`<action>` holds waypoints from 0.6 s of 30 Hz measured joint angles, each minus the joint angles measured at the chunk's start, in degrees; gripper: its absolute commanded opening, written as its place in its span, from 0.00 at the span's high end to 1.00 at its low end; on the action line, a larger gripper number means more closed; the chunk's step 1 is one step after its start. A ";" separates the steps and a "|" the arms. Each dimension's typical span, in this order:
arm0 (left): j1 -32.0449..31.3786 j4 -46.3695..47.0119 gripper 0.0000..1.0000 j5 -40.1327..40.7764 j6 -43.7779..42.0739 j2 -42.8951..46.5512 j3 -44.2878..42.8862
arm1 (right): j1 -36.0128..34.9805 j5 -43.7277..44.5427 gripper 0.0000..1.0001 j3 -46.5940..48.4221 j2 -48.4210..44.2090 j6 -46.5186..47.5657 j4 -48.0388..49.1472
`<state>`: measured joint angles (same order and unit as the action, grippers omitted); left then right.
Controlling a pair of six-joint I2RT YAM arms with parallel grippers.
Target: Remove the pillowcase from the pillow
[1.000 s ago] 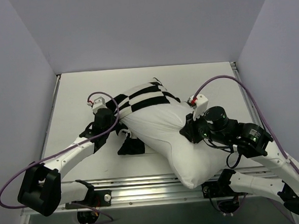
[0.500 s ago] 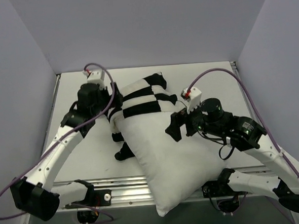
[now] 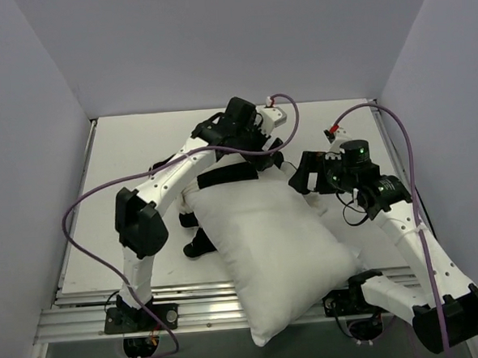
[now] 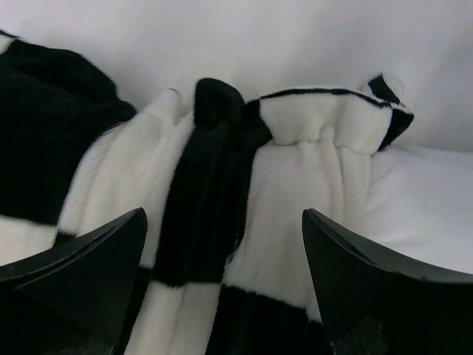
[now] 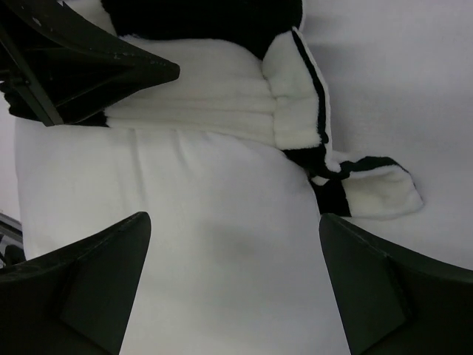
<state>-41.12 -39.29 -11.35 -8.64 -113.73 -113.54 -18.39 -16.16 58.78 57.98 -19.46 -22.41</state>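
The plain white pillow (image 3: 276,250) lies slantwise across the table, its near corner hanging past the front edge. The black and white checkered pillowcase (image 3: 231,175) is bunched over its far end, and a dark fold trails at the left. My left gripper (image 3: 260,152) reaches over that far end. In the left wrist view it (image 4: 223,214) is open just above the pillowcase (image 4: 310,126), holding nothing. My right gripper (image 3: 302,181) hovers at the pillow's right side. In the right wrist view it (image 5: 235,218) is open over the bare pillow (image 5: 185,177), beside the pillowcase's hem (image 5: 222,89).
The white table (image 3: 116,162) is boxed in by pale walls on three sides. A metal rail (image 3: 189,300) runs along the near edge. Purple cables (image 3: 86,204) loop from both arms. One left finger (image 5: 111,66) crosses the right wrist view's top left.
Both grippers opened and let go. The left arm swung from the pillow's left side to above its far end. The right gripper moved toward the far edge. The pillow slid toward the near edge.
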 measured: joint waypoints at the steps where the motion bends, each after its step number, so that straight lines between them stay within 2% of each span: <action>1: -0.20 -2.25 0.07 -1.01 -1.31 -2.32 -2.56 | 1.20 -1.46 0.08 -1.46 0.09 -0.24 0.63; 3: -0.61 -6.49 0.12 -2.64 -3.50 -6.19 -6.93 | 2.64 -3.96 0.08 -3.98 0.11 -0.87 1.33; 5: -0.85 -9.57 0.22 -3.26 -5.35 -8.74 -9.88 | 2.80 -5.86 0.08 -5.38 0.11 -1.44 2.23; 8: -0.83 -12.04 0.61 -3.45 -6.84 -10.56 -11.98 | 2.89 -8.11 0.08 -6.38 0.28 -1.75 3.74; 9: -0.79 -12.46 0.83 -3.43 -7.28 -10.75 -12.24 | 2.89 -8.72 0.07 -6.51 0.52 -1.81 4.46; 10: -0.72 -12.59 0.94 -3.41 -7.45 -10.80 -12.24 | 2.86 -9.29 0.07 -6.58 0.94 -1.99 5.18; 11: -0.66 -12.81 0.97 -3.34 -7.96 -10.80 -12.24 | 2.64 -9.90 0.07 -6.62 1.53 -2.12 6.01; 18: -0.66 -9.20 0.98 -1.88 -7.19 -8.72 -7.76 | -2.03 -9.99 0.02 -6.62 9.07 -2.99 11.21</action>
<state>-41.78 -48.49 -13.23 -15.84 -122.45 -121.30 -20.43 -26.15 52.16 67.05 -22.46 -11.20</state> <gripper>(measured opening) 0.050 0.963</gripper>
